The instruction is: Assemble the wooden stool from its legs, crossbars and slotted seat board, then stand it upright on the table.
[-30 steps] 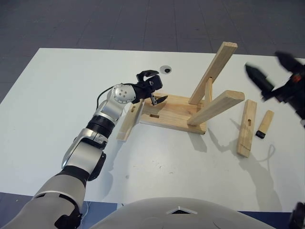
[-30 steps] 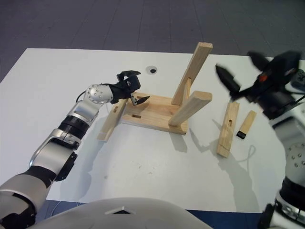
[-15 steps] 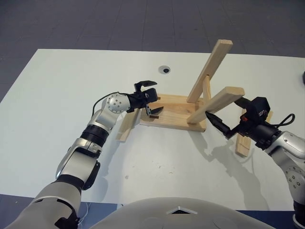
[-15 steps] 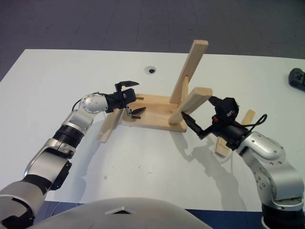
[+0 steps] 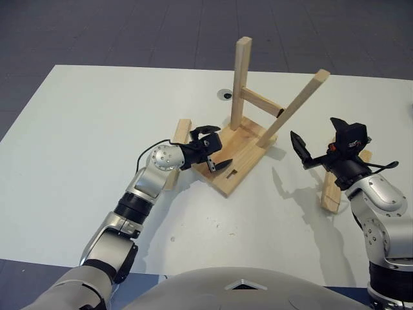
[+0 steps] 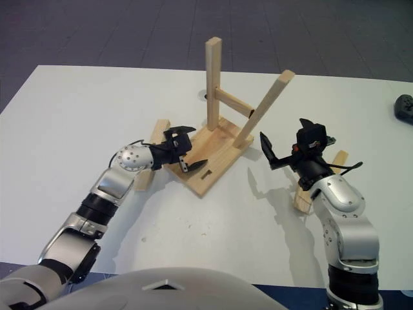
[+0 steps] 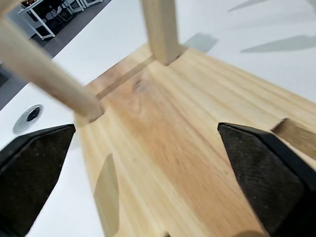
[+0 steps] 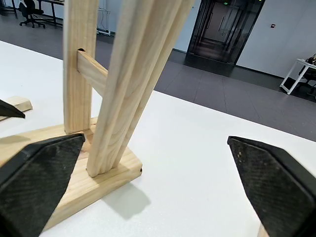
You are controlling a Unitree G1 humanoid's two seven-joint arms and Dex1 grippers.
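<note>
The slotted seat board point(image 5: 240, 157) lies flat mid-table, with one leg point(image 5: 241, 82) upright in it. A second leg point(image 5: 294, 107) leans from it, joined to the first by a crossbar point(image 5: 261, 102). My left gripper point(image 5: 214, 148) is open over the board's near end, its fingertips point(image 7: 30, 174) straddling the board point(image 7: 187, 138) beside a slot point(image 7: 291, 133). My right gripper point(image 5: 316, 134) is open, to the right of the leaning leg point(image 8: 138, 84) and apart from it. A loose leg point(image 5: 330, 191) lies under the right arm. Another leg point(image 5: 179, 134) lies left of the board.
A short wooden piece point(image 5: 365, 155) rests beside the right arm. The table has a small round hole point(image 5: 226, 95) behind the stool. A dark object point(image 6: 405, 106) sits at the far right edge. Bare tabletop point(image 5: 84, 123) stretches to the left and in front.
The seat board with its legs has turned on the table, and the legs now stand more upright. My right gripper has drawn back from the leaning leg. My left gripper followed the board's end.
</note>
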